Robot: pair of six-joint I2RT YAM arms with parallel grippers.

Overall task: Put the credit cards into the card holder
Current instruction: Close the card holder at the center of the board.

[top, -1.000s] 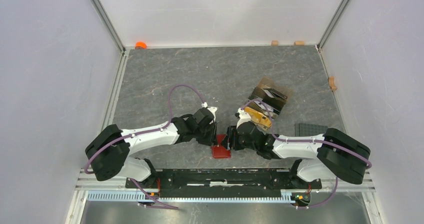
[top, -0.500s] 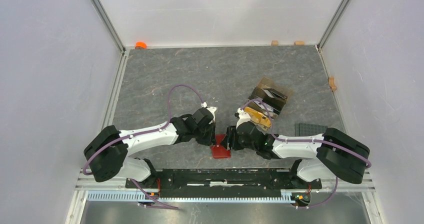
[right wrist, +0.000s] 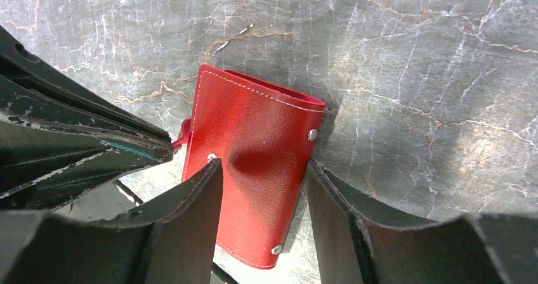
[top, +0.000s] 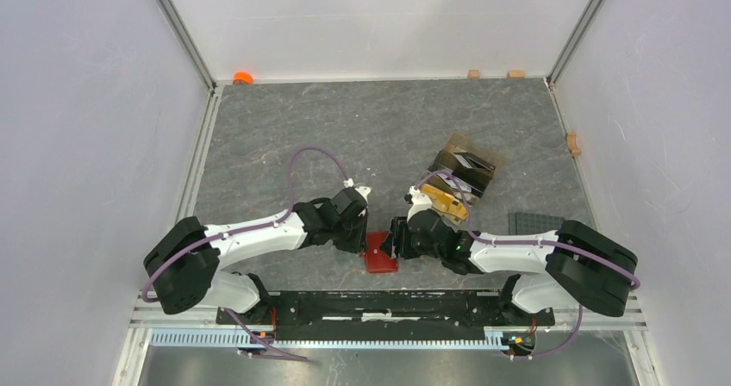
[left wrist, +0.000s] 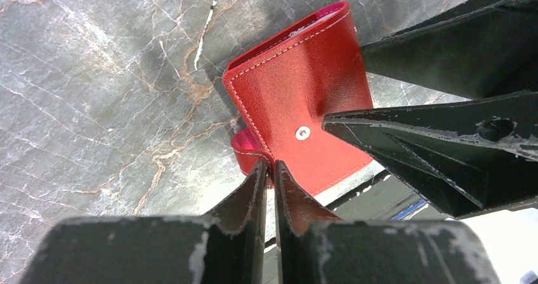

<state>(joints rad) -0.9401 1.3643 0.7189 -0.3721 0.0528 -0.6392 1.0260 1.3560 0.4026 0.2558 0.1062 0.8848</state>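
Note:
The red leather card holder [top: 380,255] lies near the table's front edge between both grippers. In the left wrist view [left wrist: 304,106] its snap flap faces up. My left gripper [left wrist: 269,165] is shut on the holder's small red tab at its near left corner. My right gripper [right wrist: 263,163] is part open at the holder [right wrist: 254,163], one finger over its top face and the other at its right long edge. An orange card [top: 448,202] lies just behind the right wrist, and dark cards sit in a brown box [top: 467,166] beyond it. No light blue card is in view.
A dark grid mat [top: 534,222] lies at the right by the right arm. Small tan blocks [top: 473,73] sit along the back edge and one [top: 572,143] on the right wall rail. An orange object [top: 242,77] is at the back left corner.
My left gripper has edged a little nearer and to the left, staying at the holder's tab. The right arm and the holder have barely moved.

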